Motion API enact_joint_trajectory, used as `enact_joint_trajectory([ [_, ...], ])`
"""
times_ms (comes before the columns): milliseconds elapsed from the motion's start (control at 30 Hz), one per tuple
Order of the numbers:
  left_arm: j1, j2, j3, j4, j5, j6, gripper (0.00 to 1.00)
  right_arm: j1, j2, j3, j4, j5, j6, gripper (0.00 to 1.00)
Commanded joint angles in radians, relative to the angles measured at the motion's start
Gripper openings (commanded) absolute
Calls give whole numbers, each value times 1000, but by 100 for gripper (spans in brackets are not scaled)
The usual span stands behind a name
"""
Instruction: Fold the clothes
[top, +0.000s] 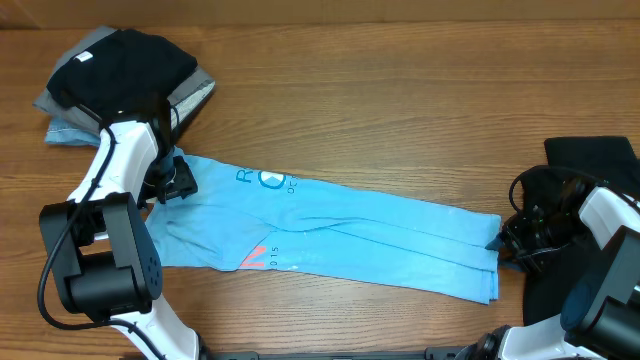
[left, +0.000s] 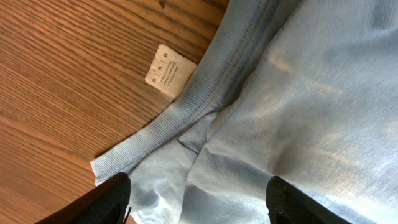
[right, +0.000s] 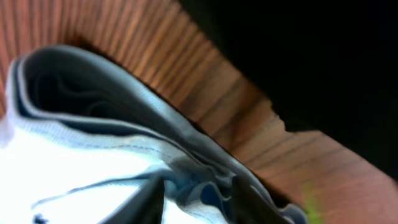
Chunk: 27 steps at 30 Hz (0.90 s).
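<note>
A light sky-blue T-shirt (top: 350, 230) with dark blue logos and orange-red lettering lies folded into a long strip across the table. My left gripper (top: 175, 185) hovers over its left end by the collar. In the left wrist view the jaws (left: 199, 199) are wide open over the ribbed collar and blue fabric (left: 298, 93), beside a white label (left: 166, 71). My right gripper (top: 505, 240) is at the strip's right end. In the right wrist view its fingers (right: 202, 199) are close together with bunched layers of the shirt's hem (right: 74, 168) between them.
A pile of clothes (top: 120, 70), a black garment on grey and blue ones, sits at the back left behind my left arm. Another black garment (top: 590, 160) lies at the right edge under my right arm. The table is brown wood.
</note>
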Motion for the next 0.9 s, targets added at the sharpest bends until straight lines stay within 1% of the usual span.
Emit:
enact_joint_trajectory([
  [0, 2, 5, 7, 0, 11, -2, 72, 3, -8, -4, 2, -45, -23, 26],
  [67, 2, 5, 7, 1, 11, -2, 73, 0, -8, 5, -3, -53, -23, 21],
  [167, 2, 5, 7, 4, 11, 2, 73, 0, -8, 43, -42, -53, -27, 19],
  [267, 2, 5, 7, 4, 12, 2, 73, 0, -8, 87, -111, -52, -50, 10],
  [367, 2, 5, 7, 4, 11, 3, 73, 2, -8, 92, -168, -34, -50, 4],
  [433, 2, 5, 7, 3, 11, 5, 73, 2, -8, 92, -188, 18, -33, 4],
  [600, 2, 5, 7, 3, 11, 6, 73, 1, -8, 89, -173, 185, 131, 4],
  [800, 2, 5, 7, 3, 12, 6, 74, 1, -8, 72, -123, 256, 173, 4],
  [833, 2, 5, 7, 3, 12, 6, 74, 1, -8, 72, -116, 256, 173, 6],
  [867, 2, 5, 7, 3, 12, 6, 74, 1, -8, 71, -113, 256, 173, 11],
])
